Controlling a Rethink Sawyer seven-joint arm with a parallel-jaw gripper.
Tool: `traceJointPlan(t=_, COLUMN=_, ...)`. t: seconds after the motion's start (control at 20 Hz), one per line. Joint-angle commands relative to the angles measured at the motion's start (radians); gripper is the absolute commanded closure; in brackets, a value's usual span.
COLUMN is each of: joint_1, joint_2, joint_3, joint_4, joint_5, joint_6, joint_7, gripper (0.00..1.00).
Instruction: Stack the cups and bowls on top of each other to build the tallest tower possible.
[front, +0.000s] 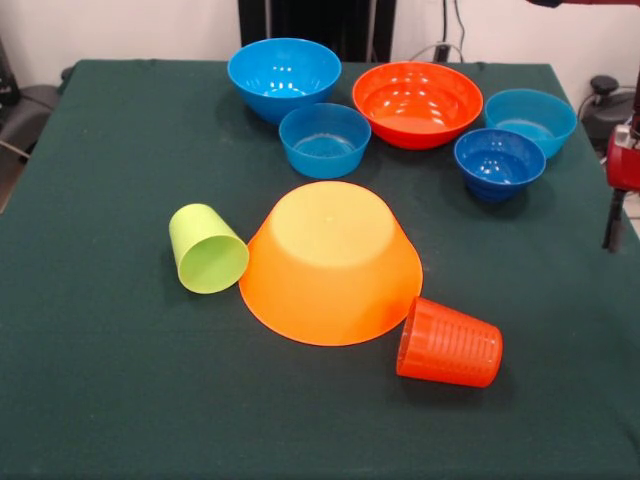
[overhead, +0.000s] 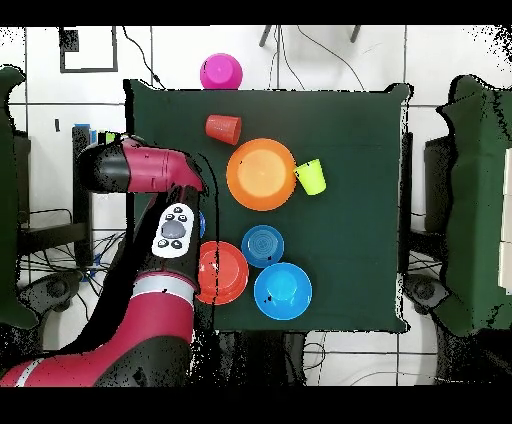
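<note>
The large light-orange bowl lies upside down mid-table, with nothing on it; it also shows in the overhead view. The lime-green cup lies on its side against the bowl's left rim. The ribbed orange cup lies on its side at the bowl's front right. Behind stand a medium blue bowl, a red-orange bowl and three small blue bowls. A pink bowl sits just off the table's near edge in the overhead view. No lime-green bowl is in view. My gripper hangs just inside the table's right edge, away from everything.
The red arm reaches over the table's left side in the overhead view and covers part of a small blue bowl. The dark green cloth covers the table. Cables and chairs stand around it.
</note>
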Motion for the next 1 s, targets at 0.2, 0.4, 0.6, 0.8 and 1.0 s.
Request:
traceJointPlan(t=0.2, joint_1=-0.037, joint_2=-0.016, joint_3=0.126, joint_4=0.050, joint_5=-0.012, joint_6=0.075, joint_7=0.068, gripper=0.00)
traceJointPlan(t=0.4, joint_1=-0.037, joint_2=-0.023, joint_3=0.119, joint_4=0.045, joint_5=-0.013, joint_6=0.103, joint_7=0.068, gripper=0.00)
traceJointPlan(t=0.6, joint_1=-0.035, joint_2=-0.025, joint_3=0.104, joint_4=0.045, joint_5=-0.029, joint_6=0.123, joint_7=0.055, gripper=0.00)
traceJointPlan(t=0.8, joint_1=-0.036, joint_2=-0.029, joint_3=0.078, joint_4=0.051, joint_5=-0.052, joint_6=0.168, joint_7=0.036, gripper=0.00)
traceJointPlan(t=1.0, joint_1=-0.075, joint_2=-0.083, joint_3=0.050, joint_4=0.193, joint_5=-0.112, joint_6=0.109, joint_7=-0.014, gripper=0.00)
